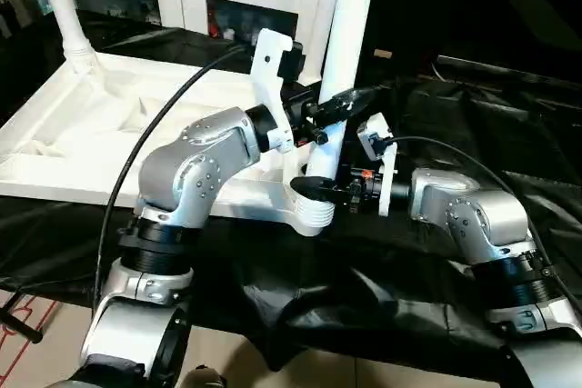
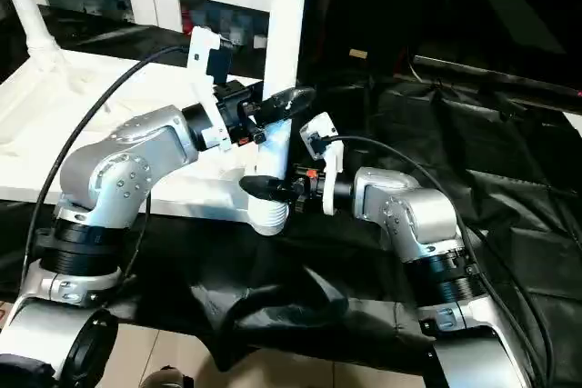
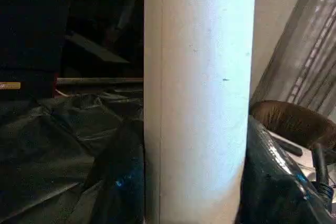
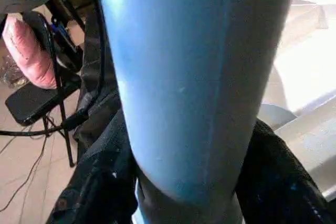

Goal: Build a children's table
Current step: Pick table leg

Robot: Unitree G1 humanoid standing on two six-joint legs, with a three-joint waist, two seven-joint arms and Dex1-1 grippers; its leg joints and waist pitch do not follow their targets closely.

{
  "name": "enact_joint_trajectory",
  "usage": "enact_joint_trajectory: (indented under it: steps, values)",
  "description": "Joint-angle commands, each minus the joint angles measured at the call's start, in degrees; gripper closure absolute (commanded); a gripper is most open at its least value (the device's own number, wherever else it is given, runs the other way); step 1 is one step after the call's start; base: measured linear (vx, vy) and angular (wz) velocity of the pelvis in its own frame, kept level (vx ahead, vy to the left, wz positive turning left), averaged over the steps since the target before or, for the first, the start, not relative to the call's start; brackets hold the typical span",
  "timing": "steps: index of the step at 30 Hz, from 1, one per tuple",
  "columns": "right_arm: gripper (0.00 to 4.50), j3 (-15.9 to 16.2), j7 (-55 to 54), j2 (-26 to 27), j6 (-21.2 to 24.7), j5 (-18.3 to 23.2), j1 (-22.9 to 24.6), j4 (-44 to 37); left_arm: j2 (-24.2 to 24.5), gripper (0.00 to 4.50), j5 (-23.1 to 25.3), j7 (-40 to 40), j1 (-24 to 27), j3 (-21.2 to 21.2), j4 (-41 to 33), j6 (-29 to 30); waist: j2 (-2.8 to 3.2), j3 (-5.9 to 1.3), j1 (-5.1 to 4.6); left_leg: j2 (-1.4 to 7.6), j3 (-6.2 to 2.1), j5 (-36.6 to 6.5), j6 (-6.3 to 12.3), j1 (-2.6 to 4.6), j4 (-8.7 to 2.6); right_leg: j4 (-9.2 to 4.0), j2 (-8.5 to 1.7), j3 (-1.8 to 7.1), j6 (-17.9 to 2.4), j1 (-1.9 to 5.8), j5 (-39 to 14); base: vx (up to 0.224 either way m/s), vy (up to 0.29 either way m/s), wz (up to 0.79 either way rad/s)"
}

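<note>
Tabletop (image 1: pixel 55 147) upside down, ribbed side up. Left gripper (image 1: pixel 335 106) and right gripper (image 1: pixel 320 190) both clamp upright leg (image 1: pixel 350 24), steadying it over near-right corner socket (image 1: pixel 314 211) for seating.

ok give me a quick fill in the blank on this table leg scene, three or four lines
1. Both pincers are shut on the same white ____.
2. The left pincer grips the leg ____ than the right pincer does.
3. The leg's lower end stands at a ____ socket of the upturned table top.
4. A second leg already stands upright at the far ____ corner.

Missing words: leg; higher; corner; left
</note>
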Motion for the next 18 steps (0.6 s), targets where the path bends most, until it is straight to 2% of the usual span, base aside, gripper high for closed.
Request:
enact_joint_trajectory:
  steps: [1, 2, 5, 10, 11, 13, 15, 17, 18]
  values:
    - [2.49, -0.89, -0.81, -0.9, -0.23, -0.61, 0.39, 0.75, -0.55, 2.66, -1.62, -2.22, -0.36, -1.24, -2.15, 0.65, 0.18, -4.3, 0.03, 0.69, 0.34, -5.64, -1.8, 1.49, -3.79, -3.31, -2.34, 0.97, -11.64, 2.84, -0.91, 0.0, 0.0, 0.0]
    - [2.52, -0.91, -0.74, -0.89, -0.31, -0.67, 0.39, 0.79, -0.5, 2.66, -1.67, -2.38, -0.36, -1.24, -2.13, 0.73, 0.45, -4.32, 0.08, 0.67, 0.32, -5.69, -1.89, 1.54, -3.79, -3.28, -2.34, 0.98, -11.67, 2.82, -0.87, 0.0, 0.0, 0.0]
    - [2.55, -0.93, -0.62, -0.79, -0.6, -0.8, 0.66, 0.7, -0.42, 2.66, -1.74, -2.79, -0.27, -1.22, -2.18, 0.93, 0.23, -4.33, 0.04, 0.65, 0.33, -5.62, -1.88, 1.47, -3.78, -3.28, -2.3, 0.98, -11.72, 2.9, -0.49, 0.0, 0.0, 0.0]
    - [2.56, -1.18, -0.8, -0.38, -1.05, -0.66, 0.82, 0.86, -0.57, 2.66, -0.64, -1.63, -0.47, -0.76, -1.28, -0.14, 0.28, -4.37, 0.06, 0.63, 0.33, -5.27, -1.75, 1.45, -3.74, -3.22, -2.3, 0.98, -11.89, 2.95, 0.25, 0.0, 0.0, 0.0]
    - [2.56, -1.42, -1.15, -0.23, -1.19, -0.65, 0.79, 1.04, -1.08, 2.66, -1.78, -0.75, -0.92, 0.54, -0.46, 1.19, 0.4, -4.38, 0.04, 0.65, 0.34, -5.35, -1.81, 1.5, -3.73, -3.17, -2.31, 0.98, -12.0, 2.92, 0.35, 0.0, 0.0, 0.0]
    - [2.57, -2.01, -1.99, 0.13, -1.54, -0.62, 0.77, 1.45, -1.07, 1.96, -2.73, -1.09, -1.05, 1.37, -0.13, 1.73, 0.36, -4.37, 0.02, 0.56, 0.36, -5.42, -1.77, 1.51, -3.7, -3.24, -2.27, 0.98, -12.21, 2.91, 0.37, 0.0, 0.0, 0.0]
    - [2.57, -2.74, -2.98, 0.62, -1.9, -0.54, 0.82, 1.9, -0.79, 1.96, -2.28, -2.14, -0.53, 1.06, -0.68, 0.0, 0.32, -4.41, 0.06, 0.6, 0.33, -5.41, -1.73, 1.5, -3.74, -3.23, -2.34, 0.98, -12.18, 2.92, -0.02, 0.0, 0.0, 0.0]
    - [2.57, -4.15, -5.1, 2.03, -3.32, -0.42, 1.29, 2.42, -2.93, 1.79, -1.57, 0.02, 0.21, 3.0, 0.47, -4.54, 0.56, -4.39, 0.1, 0.69, 0.33, -5.72, -1.9, 1.55, -3.75, -3.27, -2.38, 1.0, -12.42, 2.86, 0.18, 0.0, 0.0, 0.0]
    - [2.57, -4.28, -5.31, 2.18, -3.42, -0.4, 1.32, 2.46, -3.04, 1.72, -1.37, 0.21, 0.27, 3.07, 0.62, -5.01, 0.5, -4.29, 0.07, 0.73, 0.36, -5.85, -1.98, 1.5, -3.8, -3.38, -2.42, 1.03, -12.52, 2.82, 0.27, 0.0, 0.0, 0.0]
